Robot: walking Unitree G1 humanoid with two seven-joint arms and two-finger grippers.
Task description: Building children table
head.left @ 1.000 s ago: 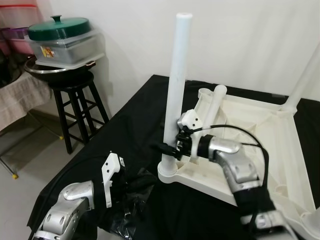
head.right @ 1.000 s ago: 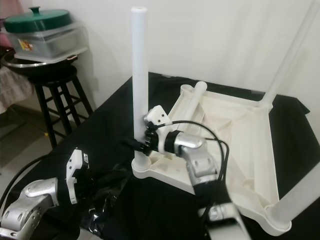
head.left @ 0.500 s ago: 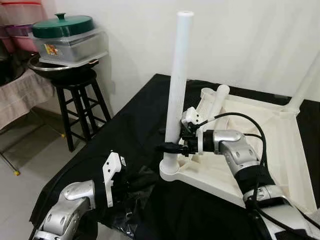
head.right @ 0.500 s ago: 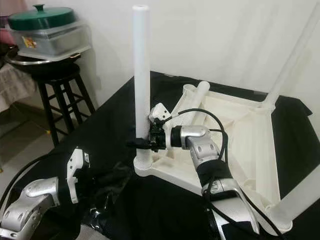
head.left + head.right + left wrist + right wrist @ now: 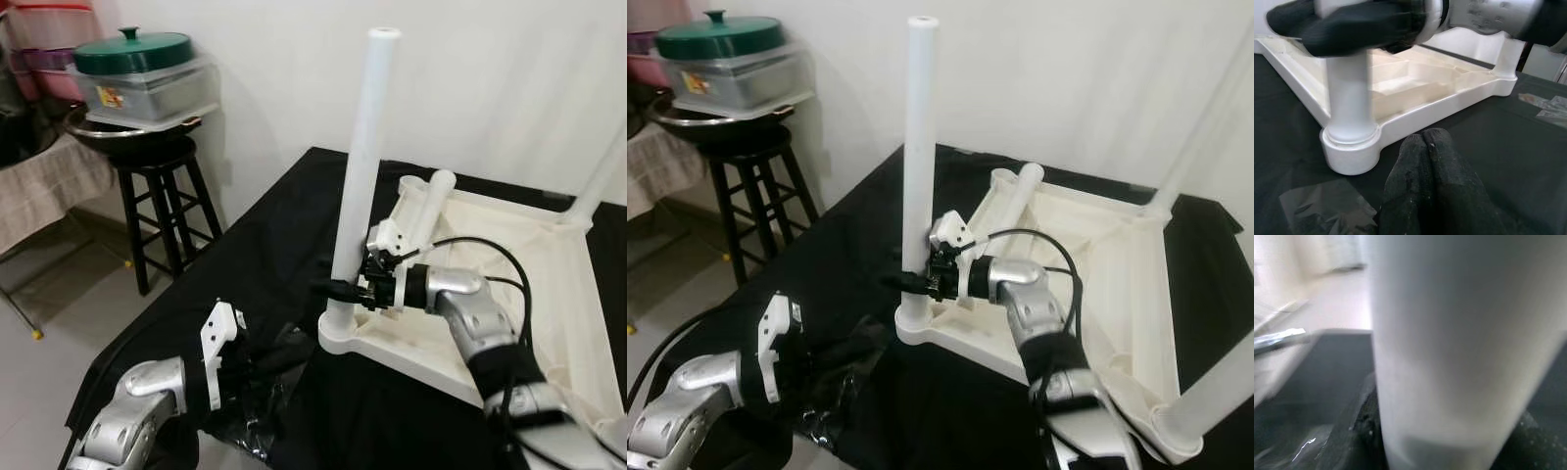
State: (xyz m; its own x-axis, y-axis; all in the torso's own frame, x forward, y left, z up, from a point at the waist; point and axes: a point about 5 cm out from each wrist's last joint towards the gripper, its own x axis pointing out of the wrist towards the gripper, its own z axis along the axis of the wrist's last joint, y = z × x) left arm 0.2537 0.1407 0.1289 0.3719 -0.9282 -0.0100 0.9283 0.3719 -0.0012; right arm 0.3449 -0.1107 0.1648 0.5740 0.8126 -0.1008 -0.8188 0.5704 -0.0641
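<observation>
A white plastic children's table (image 5: 509, 284) lies upside down on a black cloth. One white leg (image 5: 359, 176) stands upright in its near-left corner socket (image 5: 343, 336). My right gripper (image 5: 340, 290) is shut on that leg just above the socket; its fingers (image 5: 1356, 22) wrap the leg, which looms close and blurred as the leg (image 5: 1459, 347) in the right wrist view. Another loose leg (image 5: 428, 201) lies inside the tabletop. Above the cloth, a short way before the socket (image 5: 1349, 152), my left gripper (image 5: 1423, 141) hangs shut and holds nothing.
Another fitted leg (image 5: 602, 171) rises at the far right corner and one more (image 5: 1215, 392) at the near right. A black stool (image 5: 157, 186) at the left carries a pan and a green-lidded container (image 5: 137, 64). Clear plastic wrap (image 5: 1322, 210) lies by my left gripper.
The camera has shifted, so the whole scene sits further right. My right gripper stays on the upright leg near its base, with the forearm now lower. The left gripper has not moved.
</observation>
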